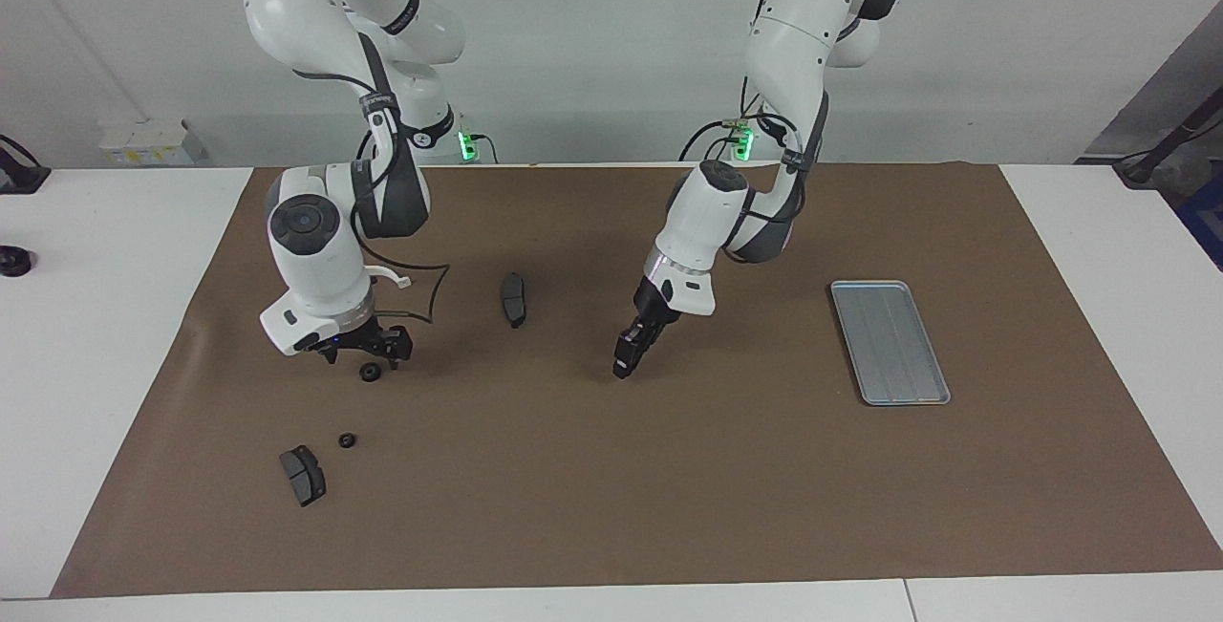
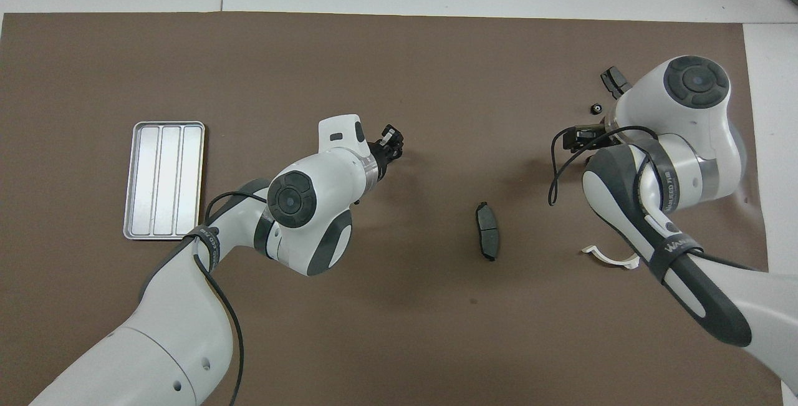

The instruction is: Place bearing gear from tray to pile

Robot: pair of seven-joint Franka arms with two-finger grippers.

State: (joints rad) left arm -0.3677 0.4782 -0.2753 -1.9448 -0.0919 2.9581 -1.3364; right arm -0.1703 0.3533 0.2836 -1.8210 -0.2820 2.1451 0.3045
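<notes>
The silver ridged tray [image 1: 889,340] lies empty toward the left arm's end of the brown mat; it also shows in the overhead view [image 2: 165,179]. Two small black gears make the pile toward the right arm's end: one [image 1: 369,372] lies on the mat just under my right gripper [image 1: 368,354], the other [image 1: 347,440] lies farther from the robots [image 2: 596,107]. My right gripper [image 2: 576,138] is open, low over the nearer gear. My left gripper [image 1: 628,364] hangs tilted over bare mat in the middle [image 2: 391,141]; it seems to hold something small.
One dark brake pad [image 1: 513,299] lies between the two grippers [image 2: 487,230]. Another brake pad [image 1: 303,474] lies beside the farther gear [image 2: 614,82]. A white half-ring [image 1: 394,275] [image 2: 611,258] lies nearer the robots, by the right arm.
</notes>
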